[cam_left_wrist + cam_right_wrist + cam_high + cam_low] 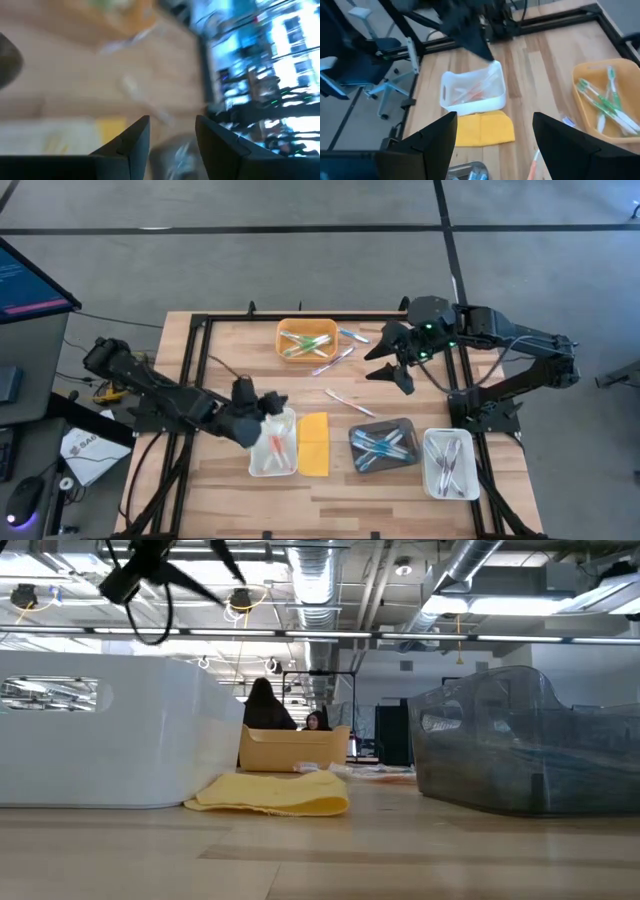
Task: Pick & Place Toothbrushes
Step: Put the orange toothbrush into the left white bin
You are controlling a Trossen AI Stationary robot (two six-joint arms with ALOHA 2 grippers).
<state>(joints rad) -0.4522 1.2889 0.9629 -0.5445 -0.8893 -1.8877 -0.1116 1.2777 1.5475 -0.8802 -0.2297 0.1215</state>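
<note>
Left gripper [268, 406] hung over the 12 o'clock end of the white tray [273, 467], fingers parted, nothing between them in the left wrist view. Right gripper [392, 362] hovered at about 1 o'clock of the table centre, jaws wide apart and empty, near the orange tray [284, 332].

Largest first: wooden table [230, 350], then four trays. White tray at 7 o'clock held pink/orange toothbrushes [277, 446]. Dark grey tray [404, 426] at 5 o'clock held blue ones [380, 446]. Clear tray [474, 480] at the far 4 o'clock corner held purple/white ones [448, 465]. Orange tray at 12 o'clock held green ones [305, 343]. Flat yellow cloth [314, 444] lay between the white and grey trays.

Loose toothbrushes remained on bare wood: a blue one [352, 335] just beside the orange tray, a pale one [334, 361] a little toward the centre, another pale one [350, 404] near the middle. Sorting looked mostly done, these few left.

Handling judgement: brushes likely light, stiff, smooth plastic, lying flat, so prone to slip or pivot. Best pinched across the handle near mid-length, fingers square to the stick, pressing down close to the wood.
</note>
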